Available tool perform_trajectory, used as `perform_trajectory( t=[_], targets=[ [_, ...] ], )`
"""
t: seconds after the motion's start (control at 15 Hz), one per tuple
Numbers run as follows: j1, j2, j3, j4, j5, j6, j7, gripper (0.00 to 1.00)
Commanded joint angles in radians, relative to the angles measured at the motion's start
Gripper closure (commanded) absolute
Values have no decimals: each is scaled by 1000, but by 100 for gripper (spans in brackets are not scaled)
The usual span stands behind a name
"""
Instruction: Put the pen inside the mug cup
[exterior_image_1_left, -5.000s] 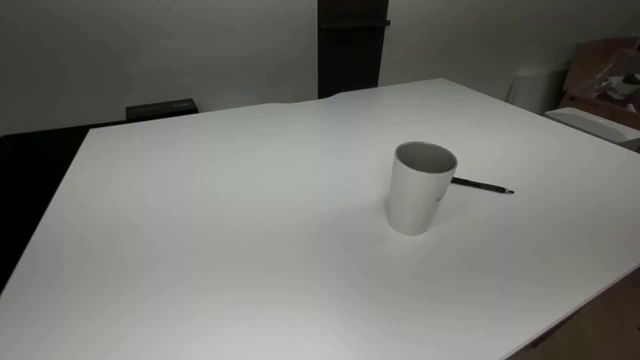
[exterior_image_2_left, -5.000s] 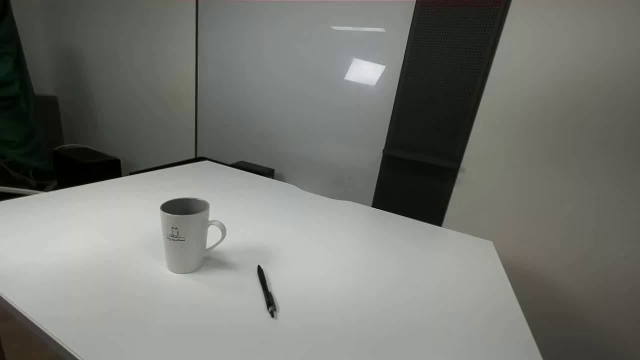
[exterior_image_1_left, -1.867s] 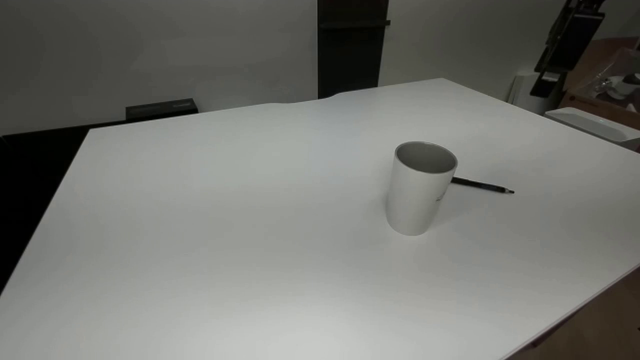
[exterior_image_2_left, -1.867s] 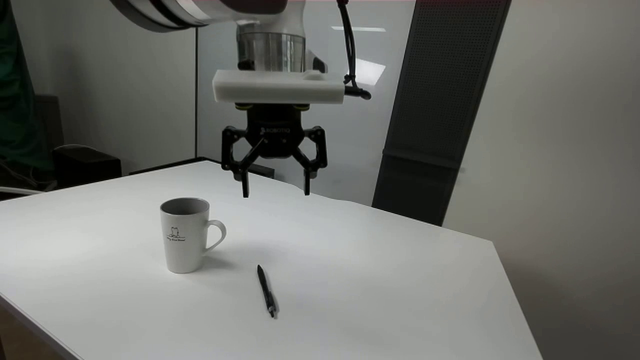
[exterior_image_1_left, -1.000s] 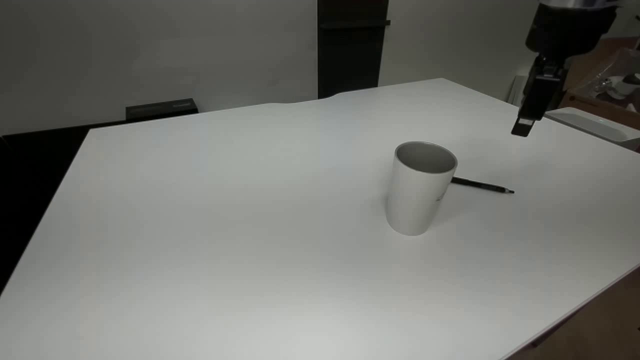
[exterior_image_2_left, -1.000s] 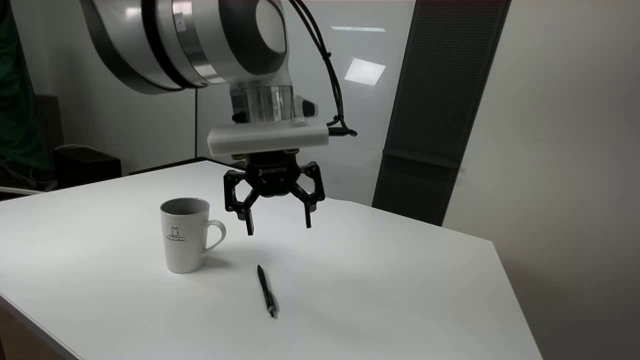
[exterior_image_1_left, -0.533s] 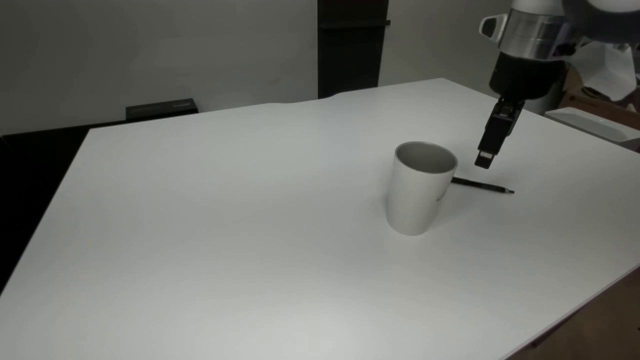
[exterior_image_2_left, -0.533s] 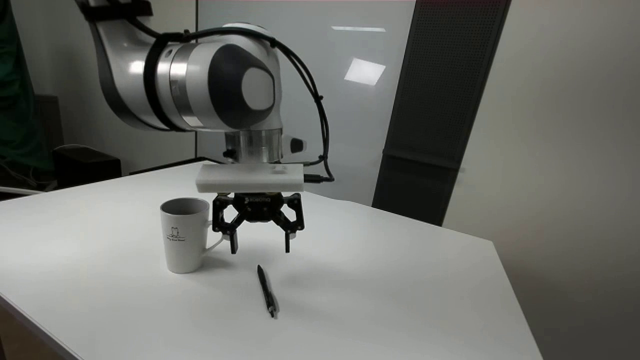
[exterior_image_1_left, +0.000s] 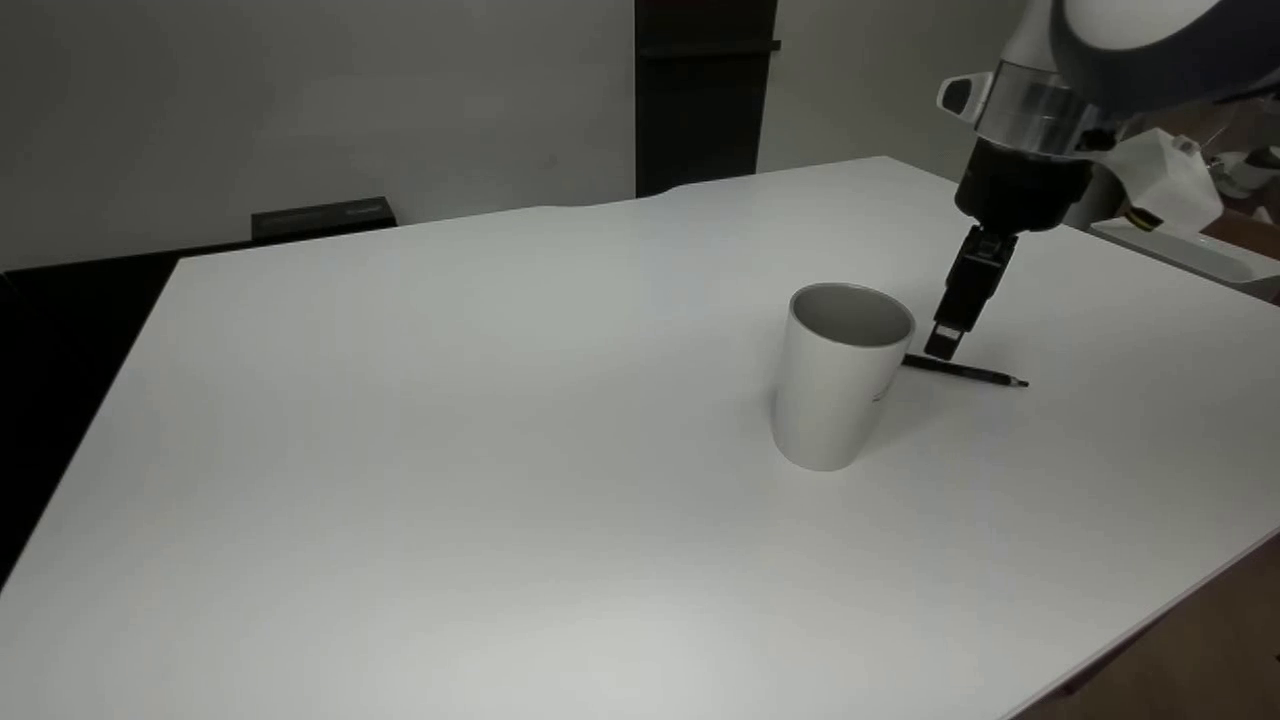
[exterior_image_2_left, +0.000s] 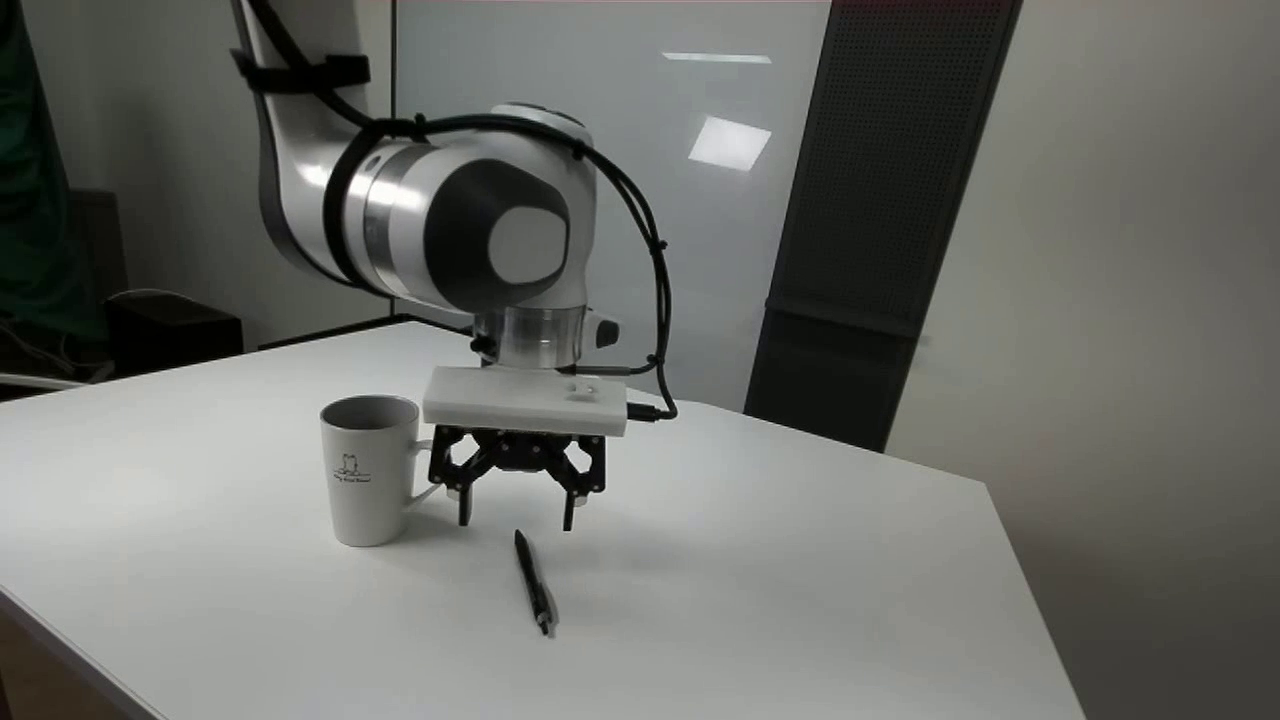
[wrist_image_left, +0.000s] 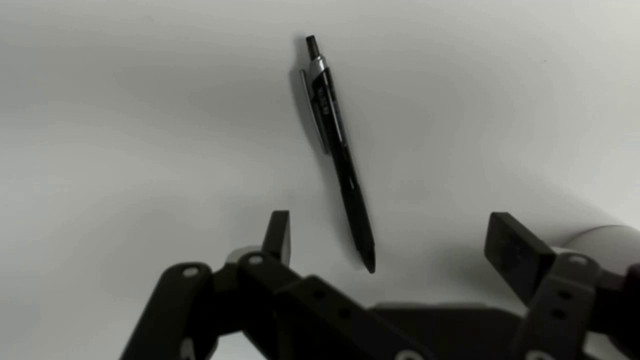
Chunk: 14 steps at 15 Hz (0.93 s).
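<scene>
Black gripper (exterior_image_2_left: 516, 527), jaws spread wide and gripping nothing, hangs above a pen (wrist_image_left: 344, 165) near a white mug (exterior_image_2_left: 368, 490).

In an exterior view, arm (exterior_image_2_left: 440, 215) is being held bent, entering at the upper left. Silver wrist (exterior_image_2_left: 535, 337) is being held directly above the gripper (exterior_image_2_left: 516, 524). Gripper is being held pointing downward; both fingers (wrist_image_left: 276, 234) are being held well apart, being shown in the wrist view too.

Pen (exterior_image_2_left: 534, 585) on tbl (exterior_image_2_left: 780, 560) — near mug cup (exterior_image_2_left: 368, 495), to its R in an exterior view.
</scene>
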Motion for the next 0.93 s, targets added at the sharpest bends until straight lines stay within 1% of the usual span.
perform_trajectory(
  t=[0.0,0.2,0.47,0.53,0.6,0.67,0.73,0.87],
  targets=[
    [-38,36,17,46,0,-27,-65,0],
    [-26,63,-10,66,-18,-44,-88,0],
    [-1,97,-43,94,-38,-58,-84,0],
    [8,104,-56,99,-46,-57,-74,25],
    [13,109,-62,105,-51,-61,-72,25],
    [25,114,-78,110,-61,-62,-64,31],
    [31,119,-86,115,-69,-64,-63,40],
    [45,129,-104,124,-84,-68,-58,54]
  ],
)
